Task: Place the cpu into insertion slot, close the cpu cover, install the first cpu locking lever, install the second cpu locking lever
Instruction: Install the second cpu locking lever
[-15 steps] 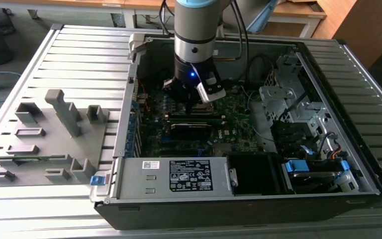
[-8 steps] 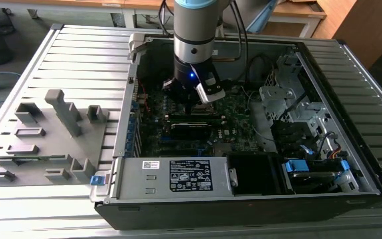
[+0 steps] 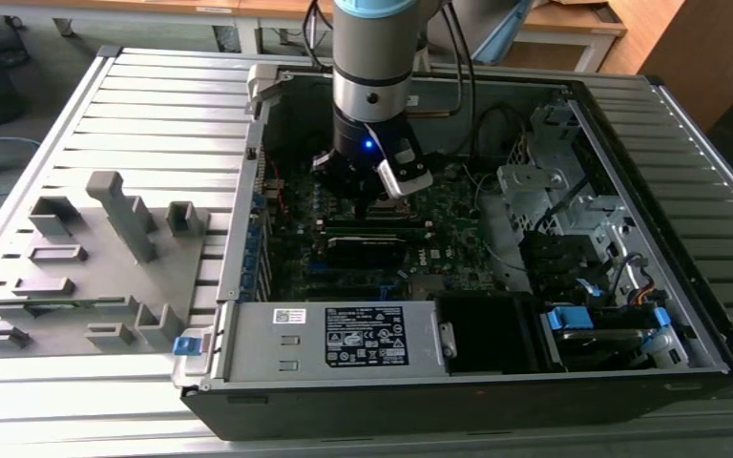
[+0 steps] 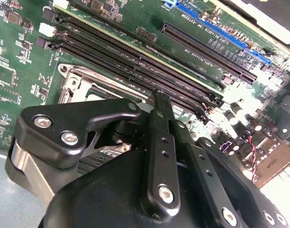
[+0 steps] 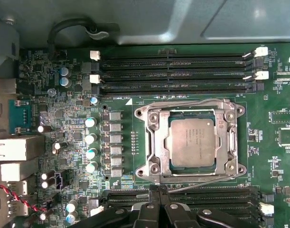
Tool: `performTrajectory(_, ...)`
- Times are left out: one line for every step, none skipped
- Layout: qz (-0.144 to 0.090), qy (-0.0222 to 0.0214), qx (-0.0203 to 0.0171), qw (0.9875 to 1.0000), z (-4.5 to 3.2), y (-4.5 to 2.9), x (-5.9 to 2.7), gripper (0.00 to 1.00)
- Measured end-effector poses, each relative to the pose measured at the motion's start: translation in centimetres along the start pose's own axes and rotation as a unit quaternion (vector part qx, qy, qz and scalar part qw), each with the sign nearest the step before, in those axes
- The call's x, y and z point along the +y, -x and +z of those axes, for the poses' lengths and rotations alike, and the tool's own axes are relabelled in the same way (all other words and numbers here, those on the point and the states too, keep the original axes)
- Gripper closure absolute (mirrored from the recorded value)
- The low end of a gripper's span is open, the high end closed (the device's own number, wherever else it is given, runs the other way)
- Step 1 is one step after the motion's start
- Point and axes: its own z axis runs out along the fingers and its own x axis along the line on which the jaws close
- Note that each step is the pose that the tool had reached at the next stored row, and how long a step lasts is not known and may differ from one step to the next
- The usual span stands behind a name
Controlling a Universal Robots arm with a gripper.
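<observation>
In the first wrist view the cpu (image 5: 191, 141), a dull silver square, lies flat in the middle of the socket. The insertion slot is mostly hidden beneath it. The shiny cpu cover (image 5: 155, 142) is down around the chip, which shows through its window. One thin wire lever (image 5: 182, 102) runs along the cover's far side. A second lever (image 5: 206, 184) slants along the near side, and its end reaches my gripper (image 5: 157, 189). The gripper's black fingers (image 4: 156, 142) are shut, their tip (image 4: 160, 97) beside the socket frame (image 4: 71, 80). The exterior view shows the gripper (image 3: 384, 205) low inside the computer case.
Black memory slots (image 5: 178, 71) flank the socket on both sides, one bank (image 5: 206, 197) right at my fingertips. Capacitors (image 5: 91, 142) and a red-black cable (image 5: 12, 194) stand nearby. Case walls (image 3: 621, 191), a power supply (image 3: 328, 339) and a grey fixture (image 3: 87, 258) surround the board.
</observation>
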Motion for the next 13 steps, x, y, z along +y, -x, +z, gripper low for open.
performTrajectory(0.000,0.0001,0.0000,1.0000,0.01,0.00,0.02,0.89)
performTrajectory(-0.001,0.0000,0.0000,1.0000,0.02,-0.01,0.04,0.89)
performTrajectory(-0.001,0.0000,0.0000,1.0000,0.02,-0.02,0.06,0.89)
performTrajectory(-0.002,0.0000,0.0000,1.0000,0.03,-0.04,0.08,0.89)
performTrajectory(-0.002,0.0000,0.0001,1.0000,0.04,-0.06,0.10,0.89)
performTrajectory(-0.003,0.0000,0.0001,1.0000,0.05,-0.09,0.11,0.89)
performTrajectory(-0.003,0.0000,0.0001,1.0000,0.05,-0.12,0.13,0.89)
performTrajectory(-0.003,0.0000,0.0001,1.0000,0.05,-0.16,0.14,0.89)
performTrajectory(-0.004,0.0000,0.0001,1.0000,0.06,-0.21,0.16,0.89)
performTrajectory(-0.004,0.0000,0.0001,1.0000,0.07,-0.26,0.17,0.89)
performTrajectory(-0.005,0.0000,0.0001,1.0000,0.07,-0.30,0.19,0.89)
performTrajectory(-0.005,0.0000,0.0001,1.0000,0.08,-0.34,0.21,0.89)
performTrajectory(-0.005,0.0000,0.0001,1.0000,0.08,-0.36,0.23,0.89)
